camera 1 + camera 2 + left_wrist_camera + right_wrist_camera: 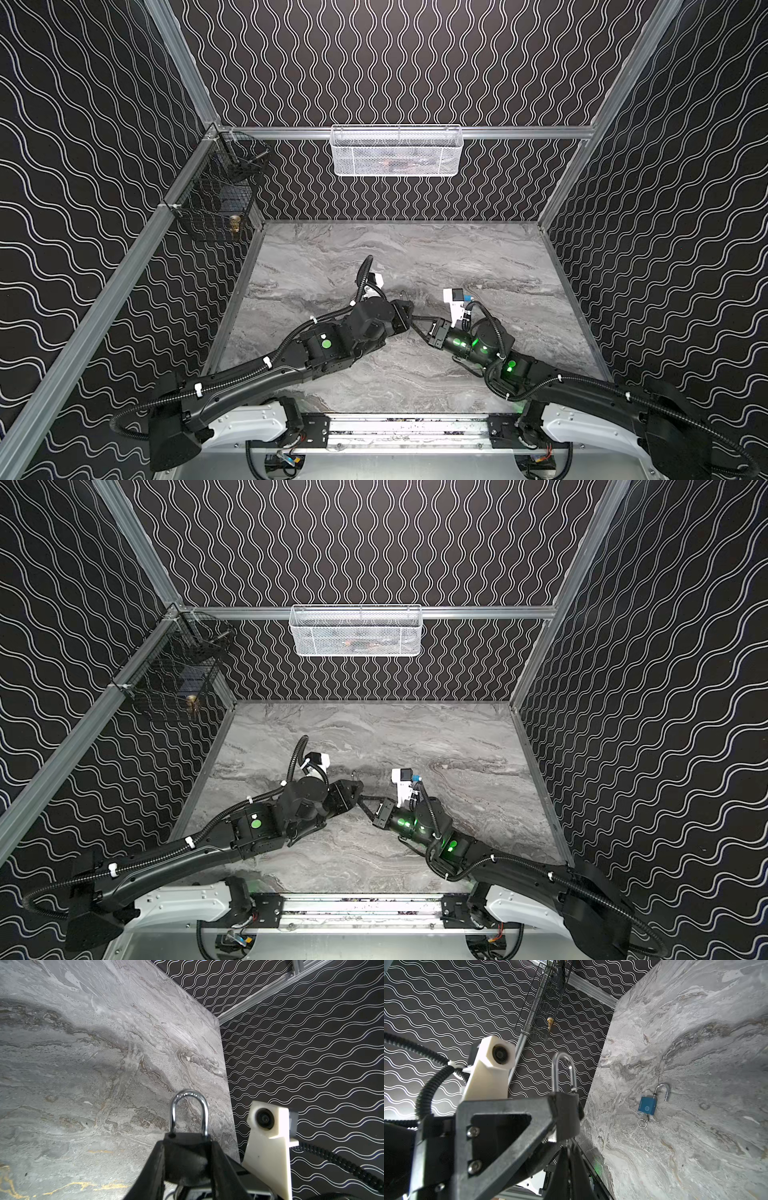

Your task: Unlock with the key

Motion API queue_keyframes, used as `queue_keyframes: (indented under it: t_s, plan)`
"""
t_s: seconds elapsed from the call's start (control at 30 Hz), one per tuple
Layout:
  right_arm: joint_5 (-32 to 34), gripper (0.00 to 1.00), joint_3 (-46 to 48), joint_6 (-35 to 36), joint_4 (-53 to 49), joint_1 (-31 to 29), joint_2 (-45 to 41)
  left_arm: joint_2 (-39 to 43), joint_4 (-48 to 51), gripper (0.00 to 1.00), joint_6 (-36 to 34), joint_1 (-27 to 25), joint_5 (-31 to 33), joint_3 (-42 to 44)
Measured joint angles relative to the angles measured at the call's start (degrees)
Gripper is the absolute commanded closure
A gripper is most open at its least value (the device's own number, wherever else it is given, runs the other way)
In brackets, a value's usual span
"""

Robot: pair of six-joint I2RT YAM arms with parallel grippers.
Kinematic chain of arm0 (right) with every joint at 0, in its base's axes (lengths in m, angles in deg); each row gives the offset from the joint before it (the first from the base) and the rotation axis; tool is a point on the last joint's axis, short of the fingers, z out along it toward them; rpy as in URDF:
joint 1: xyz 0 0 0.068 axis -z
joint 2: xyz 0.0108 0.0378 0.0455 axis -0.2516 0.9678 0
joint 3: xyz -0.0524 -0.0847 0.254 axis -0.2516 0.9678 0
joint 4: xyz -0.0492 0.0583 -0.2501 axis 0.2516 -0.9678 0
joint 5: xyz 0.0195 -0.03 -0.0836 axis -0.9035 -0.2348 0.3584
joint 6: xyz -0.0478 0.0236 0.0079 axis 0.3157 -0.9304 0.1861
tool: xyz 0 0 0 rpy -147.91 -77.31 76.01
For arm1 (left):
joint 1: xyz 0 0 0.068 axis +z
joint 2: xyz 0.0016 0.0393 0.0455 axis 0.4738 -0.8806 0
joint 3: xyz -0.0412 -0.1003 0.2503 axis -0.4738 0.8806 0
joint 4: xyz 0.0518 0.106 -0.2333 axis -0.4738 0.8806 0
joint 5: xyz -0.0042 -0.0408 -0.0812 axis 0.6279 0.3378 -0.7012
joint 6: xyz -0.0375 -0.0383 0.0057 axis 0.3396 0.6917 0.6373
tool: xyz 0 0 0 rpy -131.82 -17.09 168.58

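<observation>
Left wrist view: key-turning step on the held black padlock [187, 1142].
Over the tabletop's [478, 249] middle, the left claw [187, 1159] grasps the lock body, shackle [188, 1095] not clearly sprung; the right claw [567, 1153], clenched at its base, likely needs to twist the hidden key. Left-edge black basket [216, 195] holds something brass [235, 223]; back-edge white basket's [395, 151] contents are unclear.

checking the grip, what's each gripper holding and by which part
left gripper clamps the black padlock by its body, shackle free. right gripper is shut under it; any key is hidden
</observation>
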Motion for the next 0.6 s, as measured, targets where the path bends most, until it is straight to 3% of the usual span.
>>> queue_keyframes:
  t_s: [0.1, 0.3, 0.6]
  plan:
    - [0.5, 1.00, -1.0, 1.6, -2.0, 0.0, -1.0, -0.1, 0.0, 1.00, -1.1, 0.0, 0.4, -0.9]
    - [0.6, 0.82, -2.2, 5.7, -6.1, 0.0, -2.3, -0.1, 0.4, 1.00, -3.5, -0.2, 0.6, -1.2]
    - [0.3, 0.64, -2.2, 9.5, -7.5, -0.1, -5.1, 0.5, 1.6, 1.00, -9.7, 0.1, 5.2, -1.2]
